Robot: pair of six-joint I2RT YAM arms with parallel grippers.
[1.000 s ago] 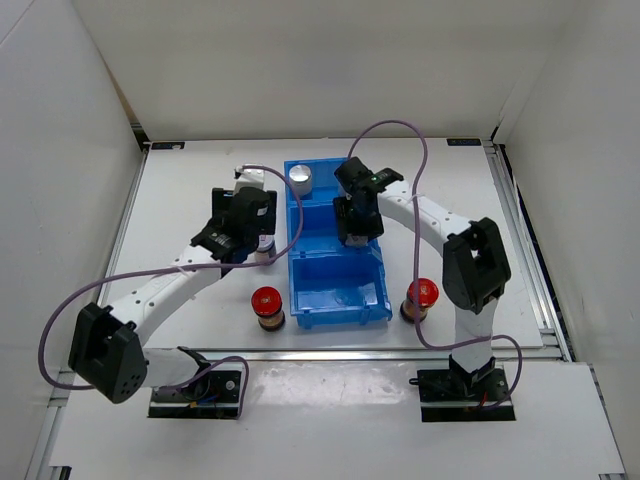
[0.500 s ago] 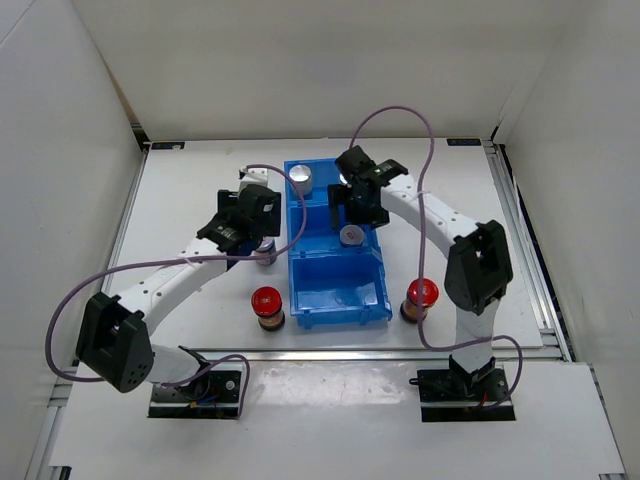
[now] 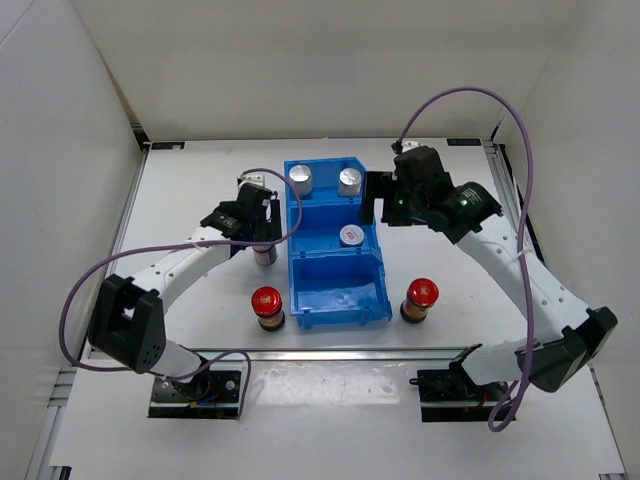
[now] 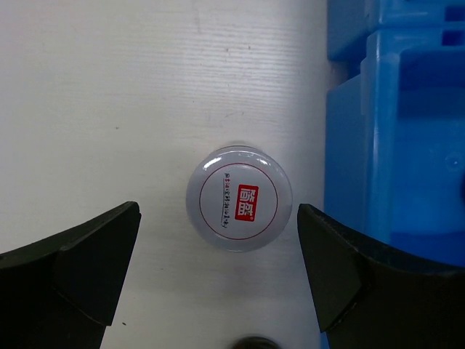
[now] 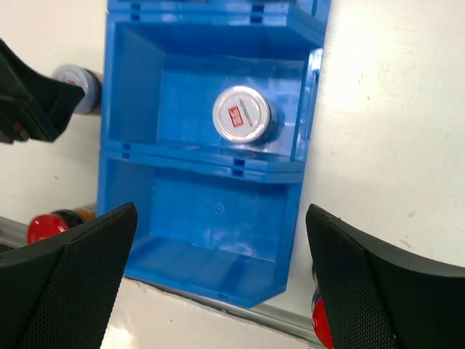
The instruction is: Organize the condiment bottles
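Three of the six bottles are placed in the bin. Two silver-capped bottles are seen in the 12 o'clock compartment and one white jar in the middle compartment. Nothing is seen in the 6 o'clock compartment, which is judged to be meant for the red jars.

Three are left on the table. A second white jar is found just beside the bin at 9 o'clock. One red jar is at 7 o'clock and another at 4 o'clock.

The left gripper is spread wide and centred over the second white jar, with nothing gripped. The right gripper is likewise wide open and empty, and is held at about 2 o'clock of the bin.

The table is white and matte, with a faint grain. It is enclosed by plain white walls, metal rails are fitted along its edges, and purple cables are looped above it.
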